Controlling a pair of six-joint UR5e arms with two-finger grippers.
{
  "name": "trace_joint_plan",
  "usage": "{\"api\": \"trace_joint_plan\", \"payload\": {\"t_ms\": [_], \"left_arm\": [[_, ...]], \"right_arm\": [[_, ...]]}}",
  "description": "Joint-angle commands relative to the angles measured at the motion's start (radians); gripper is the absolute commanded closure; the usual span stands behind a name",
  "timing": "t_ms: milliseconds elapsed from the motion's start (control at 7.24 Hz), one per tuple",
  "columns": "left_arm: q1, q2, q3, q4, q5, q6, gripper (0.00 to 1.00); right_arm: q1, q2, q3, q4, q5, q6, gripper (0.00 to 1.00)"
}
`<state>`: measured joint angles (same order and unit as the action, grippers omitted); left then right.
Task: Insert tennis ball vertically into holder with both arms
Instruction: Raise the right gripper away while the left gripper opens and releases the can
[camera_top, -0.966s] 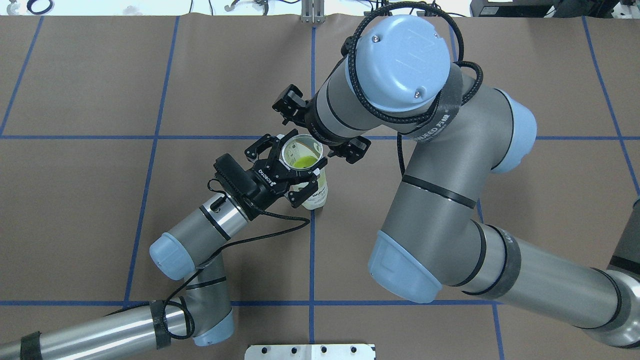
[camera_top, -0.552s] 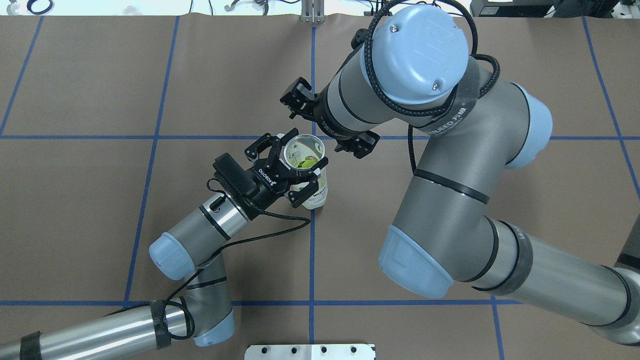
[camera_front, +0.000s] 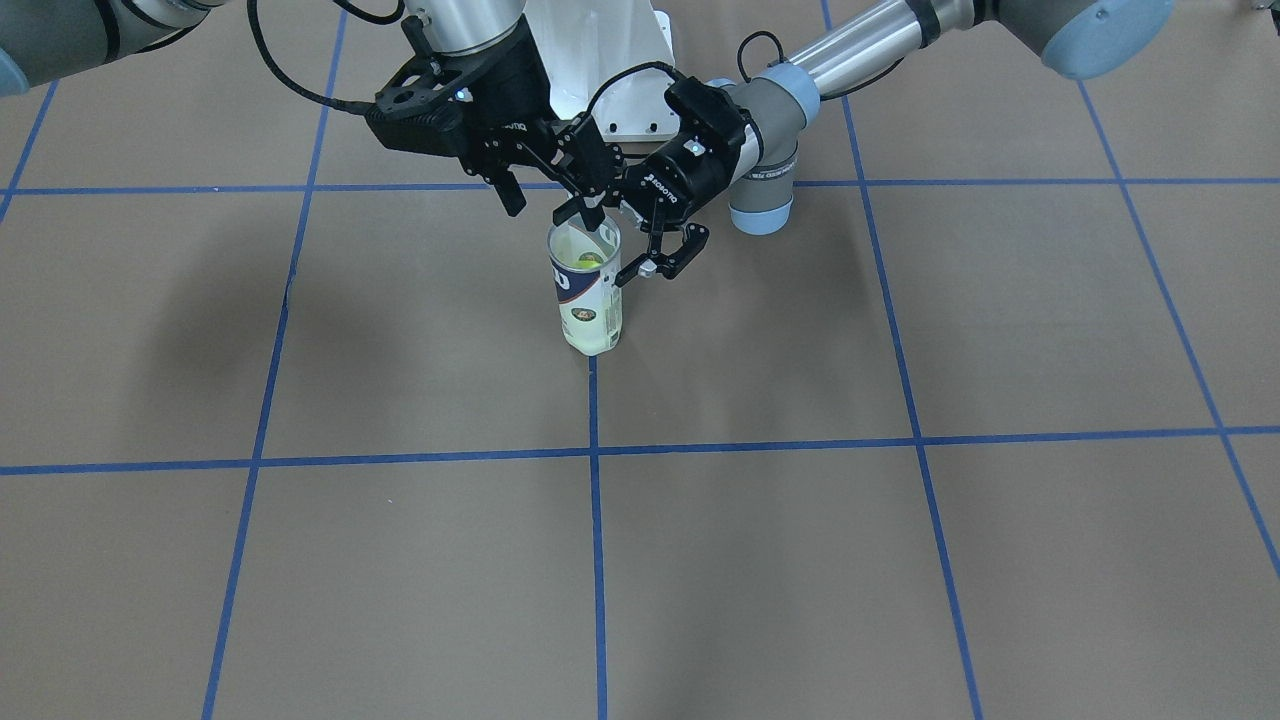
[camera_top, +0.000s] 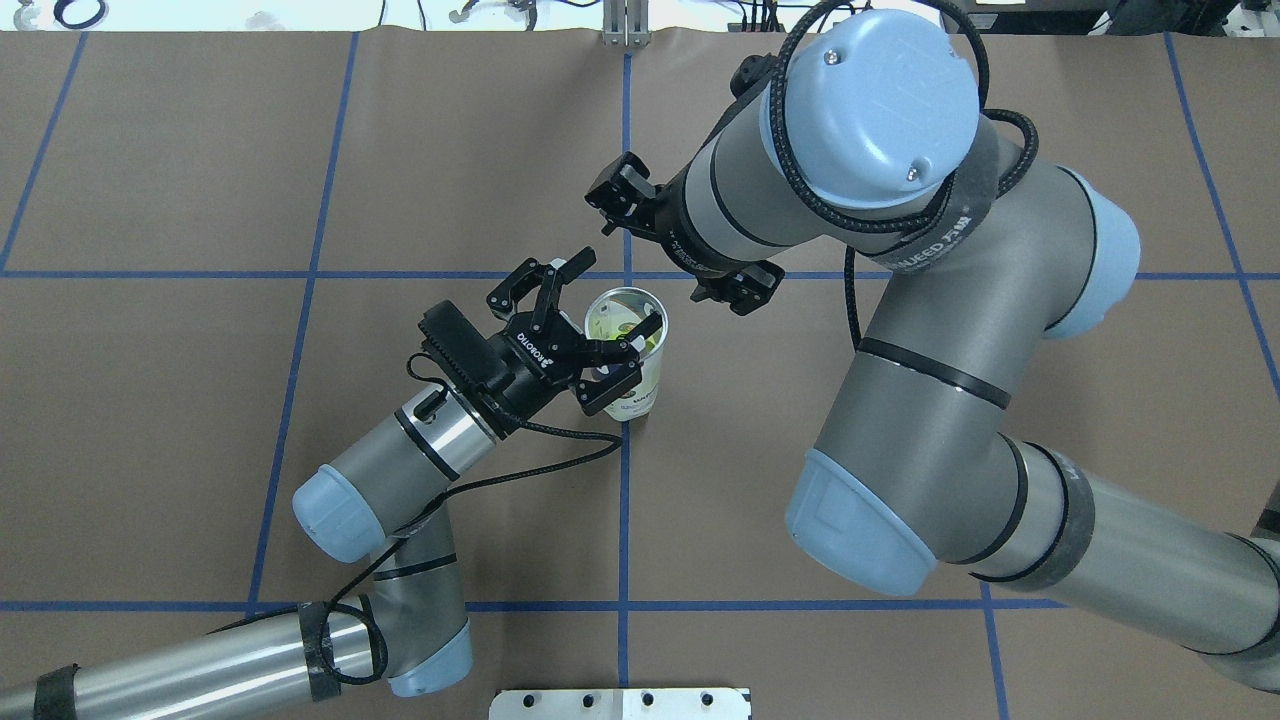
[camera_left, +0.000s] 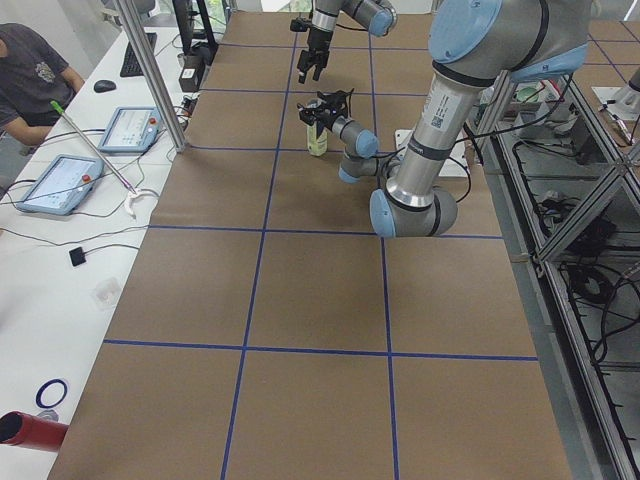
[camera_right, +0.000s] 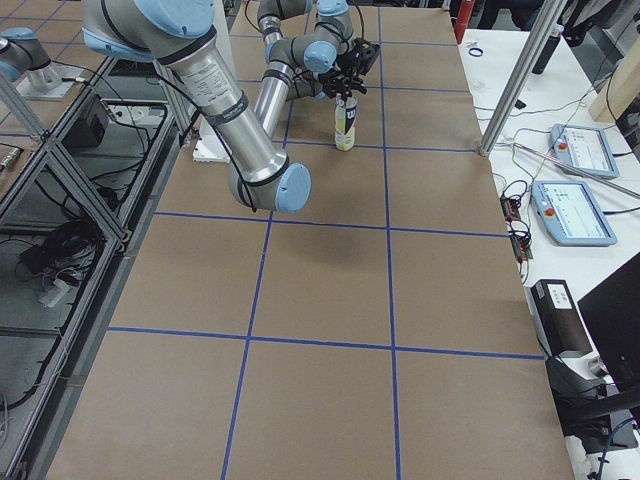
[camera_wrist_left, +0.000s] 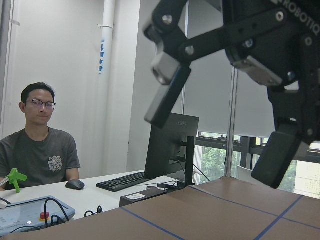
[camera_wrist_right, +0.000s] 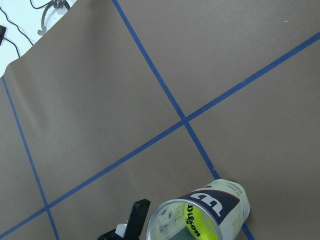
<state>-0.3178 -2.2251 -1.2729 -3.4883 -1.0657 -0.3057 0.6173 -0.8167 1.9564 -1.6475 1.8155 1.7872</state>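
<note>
The holder (camera_top: 632, 392) stands upright near the table's middle; it also shows in the front view (camera_front: 586, 300) and the right wrist view (camera_wrist_right: 216, 199). The tennis ball (camera_wrist_right: 198, 223), yellow-green with black print, sits inside it (camera_top: 627, 330), near the top (camera_front: 585, 262), above a second ball. My left gripper (camera_top: 618, 292) is open at the can's rim, level with it, one fingertip (camera_top: 648, 328) overlapping the rim; nothing lies between its fingers in the left wrist view (camera_wrist_left: 222, 127). My right gripper (camera_front: 550, 190) is open and empty, above and beyond the can.
The white pedestal base (camera_front: 600, 60) stands behind the can on the robot's side. An operator (camera_left: 35, 85) sits at a side table with pendants (camera_left: 62, 182). Blue tape lines (camera_top: 624, 520) cross the brown table cover.
My left gripper has opened and let go of the can. My right arm has drawn back, away from the can's mouth. The ball now lies inside the can.
</note>
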Motion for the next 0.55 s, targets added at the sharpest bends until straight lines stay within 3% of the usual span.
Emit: {"api": "trace_joint_plan", "payload": {"t_ms": [0,414], "left_arm": [[0.020,0.030,-0.055,0.002,0.001,-0.001,0.02],[0.020,0.190,-0.218,0.015,-0.003,-0.003,0.02]], "right_arm": [[0.076,-0.031,0.013,0.000,0.077,-0.017,0.00],[0.197,-0.159,0.079,0.000,0.180,-0.176,0.00]]}}
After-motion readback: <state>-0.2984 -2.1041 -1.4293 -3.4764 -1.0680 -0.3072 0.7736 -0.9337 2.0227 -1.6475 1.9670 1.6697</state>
